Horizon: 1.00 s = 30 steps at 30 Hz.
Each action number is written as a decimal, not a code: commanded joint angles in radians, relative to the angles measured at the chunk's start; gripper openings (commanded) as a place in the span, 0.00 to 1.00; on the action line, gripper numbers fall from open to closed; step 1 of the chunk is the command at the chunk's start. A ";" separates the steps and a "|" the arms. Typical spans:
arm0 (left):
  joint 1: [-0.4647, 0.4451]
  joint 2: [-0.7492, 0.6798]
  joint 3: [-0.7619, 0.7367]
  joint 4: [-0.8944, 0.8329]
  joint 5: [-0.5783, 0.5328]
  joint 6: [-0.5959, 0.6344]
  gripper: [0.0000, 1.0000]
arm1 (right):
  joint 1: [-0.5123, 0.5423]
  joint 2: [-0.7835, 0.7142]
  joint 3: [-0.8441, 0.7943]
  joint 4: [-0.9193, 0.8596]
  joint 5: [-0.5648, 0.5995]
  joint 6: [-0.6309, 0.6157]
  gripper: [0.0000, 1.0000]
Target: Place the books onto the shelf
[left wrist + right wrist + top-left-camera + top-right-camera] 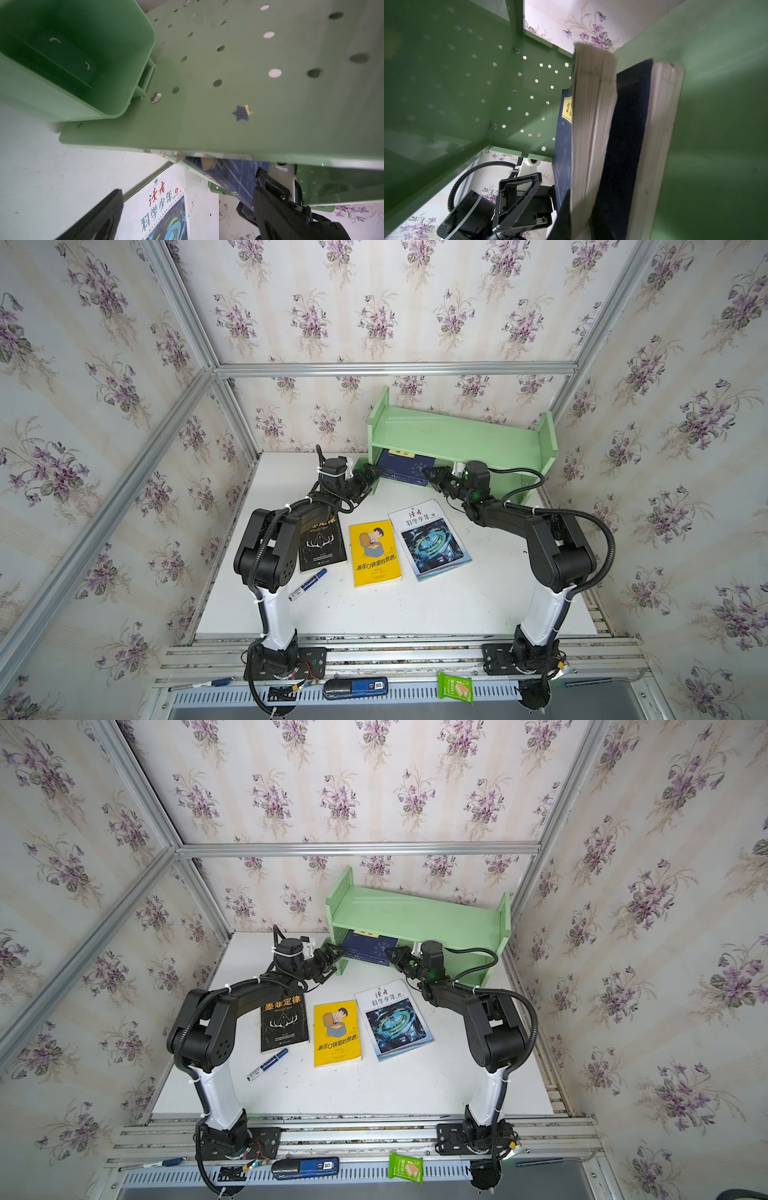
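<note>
1. The left end effector (371, 483), jaws spread wide, sits at the front edge of an end panel (228, 83) of the pale green shelf (457, 435). A small green cup (62, 62) hangs on that panel's outer face, just beside it.
2. The right end effector (428, 473), jaws closed, pinches one of the navy books (403, 468) by its page edge.
3. The navy books lean in the shelf's lower tier, between the two end effectors, with their page edges facing the right one.
4. Back from both end effectors, toward the arms' bases, three books lie flat on the white worktop (415, 605). The black antler book (284, 1025) lies nearest the left end effector, partly under that arm. The yellow cartoon book (374, 551) is in the middle, and the white-blue swirl book (430, 539) lies nearest the right end effector.
5. A blue marker (308, 584) lies farther back, by the black antler book's corner.
</note>
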 commanded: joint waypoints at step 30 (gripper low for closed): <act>-0.012 0.096 0.070 0.009 -0.108 -0.099 0.99 | 0.013 0.033 0.038 0.033 0.020 -0.050 0.17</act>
